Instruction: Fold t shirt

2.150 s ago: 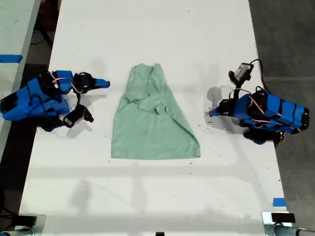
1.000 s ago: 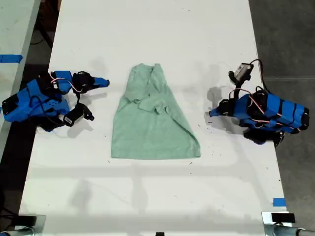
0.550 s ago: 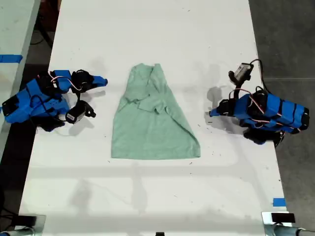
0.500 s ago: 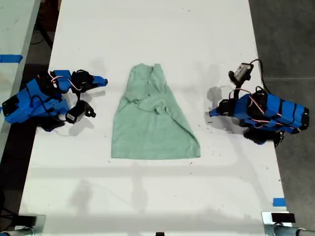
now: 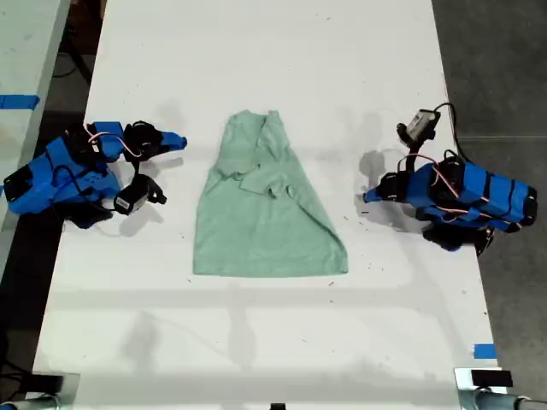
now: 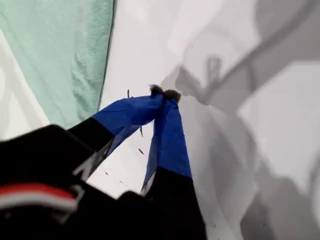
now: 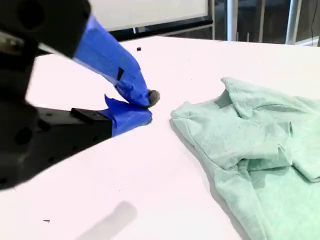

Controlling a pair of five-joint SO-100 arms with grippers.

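Exterior view shows the t shirt (image 5: 265, 205) mid-table (image 5: 256, 51), long axis running near edge to far edge. My first gripper (image 6: 162, 92) rests closed and empty toward that view's right; my second gripper (image 7: 147, 107), also closed, sits nearer the collar end.

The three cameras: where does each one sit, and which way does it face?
Exterior view: overhead, looking straight down on the white table, the t shirt and both blue arms.
First wrist view: rides on my first gripper, looking down along its shut jaws at the table beside the shirt's edge.
Second wrist view: rides on my second gripper, looking low across the table past its shut jaws.
Shared: all three show the t shirt and the table.
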